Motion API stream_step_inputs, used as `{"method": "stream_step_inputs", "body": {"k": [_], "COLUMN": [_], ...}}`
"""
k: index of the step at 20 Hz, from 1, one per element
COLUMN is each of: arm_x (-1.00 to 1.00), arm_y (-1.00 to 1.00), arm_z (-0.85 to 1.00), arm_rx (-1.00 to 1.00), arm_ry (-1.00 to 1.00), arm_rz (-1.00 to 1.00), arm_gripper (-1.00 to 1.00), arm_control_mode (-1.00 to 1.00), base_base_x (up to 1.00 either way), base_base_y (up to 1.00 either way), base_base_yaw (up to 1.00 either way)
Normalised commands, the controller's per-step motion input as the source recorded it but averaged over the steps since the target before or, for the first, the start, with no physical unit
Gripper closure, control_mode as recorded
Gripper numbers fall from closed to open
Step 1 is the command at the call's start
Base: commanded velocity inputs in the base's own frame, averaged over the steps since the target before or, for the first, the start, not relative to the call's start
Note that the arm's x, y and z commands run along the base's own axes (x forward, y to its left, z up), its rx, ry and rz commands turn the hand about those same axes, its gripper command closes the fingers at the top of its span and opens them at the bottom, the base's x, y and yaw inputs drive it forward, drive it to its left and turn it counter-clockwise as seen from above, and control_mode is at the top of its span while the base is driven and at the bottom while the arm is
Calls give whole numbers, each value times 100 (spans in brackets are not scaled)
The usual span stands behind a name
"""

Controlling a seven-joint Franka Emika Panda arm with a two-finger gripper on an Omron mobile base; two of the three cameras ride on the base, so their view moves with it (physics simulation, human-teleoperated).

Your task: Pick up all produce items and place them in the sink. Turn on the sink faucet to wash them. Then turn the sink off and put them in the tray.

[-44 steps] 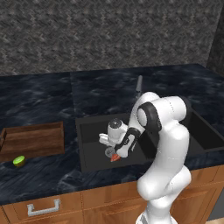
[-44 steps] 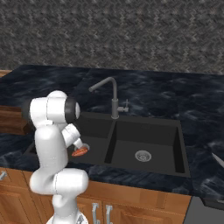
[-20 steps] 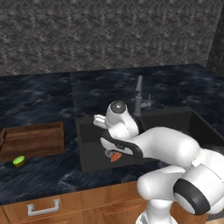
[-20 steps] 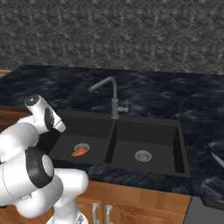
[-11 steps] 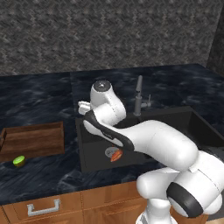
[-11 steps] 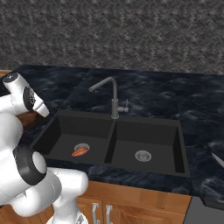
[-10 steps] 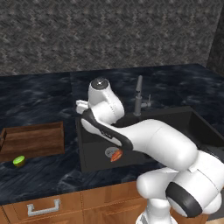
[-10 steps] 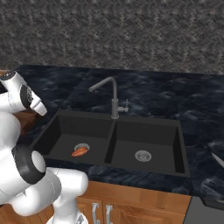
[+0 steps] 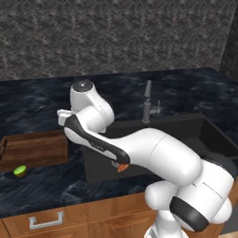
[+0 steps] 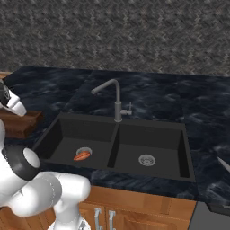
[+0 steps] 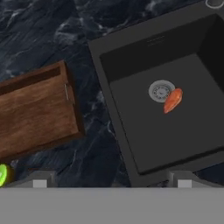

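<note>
In the left base view you see the white arm reaching up and left across the dark marble counter (image 9: 42, 104), its wrist and hand raised above the strip of counter between the tray (image 9: 35, 148) and the sink (image 9: 186, 132). The wooden tray lies on the counter left of the sink. The lime (image 9: 19, 171) sits on the counter just in front of the tray's near edge, outside it. A bit of the orange carrot (image 9: 122, 167) peeks out from under the forearm, down in the left basin. The grey faucet (image 9: 147, 102) stands upright behind the sink.

In the right base view you get the double-basin sink open to sight: the carrot (image 10: 81, 156) lies on the floor of the left basin, touching the silver drain (image 10: 84, 151). The right basin holds its own drain (image 10: 146, 159). The faucet (image 10: 115, 101) rises behind the divider, its spout angled out over the left basin. One corner of the tray (image 10: 20, 123) shows at the far left.

In the hand view you look down along the gripper (image 11: 111, 179); its two fingertips (image 11: 39, 180) stand spread wide apart with nothing between them. The tray (image 11: 37, 111) is on the left, the left basin on the right with the carrot (image 11: 173, 100) against the drain (image 11: 160, 90), and the lime (image 11: 3, 174) sits cut off at the left edge below the tray.
</note>
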Motion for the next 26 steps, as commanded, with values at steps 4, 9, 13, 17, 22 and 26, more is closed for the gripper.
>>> {"method": "stream_step_inputs", "body": {"k": [4, 9, 13, 17, 22, 26], "arm_x": [-4, 0, 0, 0, 0, 9], "arm_y": [87, 85, 84, 79, 69, 57], "arm_z": [-8, -23, -33, -34, -37, -41], "arm_rx": [3, 2, 0, 0, 0, 0], "arm_ry": [4, 5, 2, 1, 0, 0], "arm_rz": [10, 8, 7, 6, 3, 0], "arm_gripper": [-100, -100, -100, -100, -100, -100], "arm_control_mode": [-100, -100, -100, -100, -100, -100], "base_base_x": [0, 0, 0, 0, 0, 0], "base_base_y": [0, 0, 0, 0, 0, 0], "base_base_yaw": [0, 0, 0, 0, 0, 0]}}
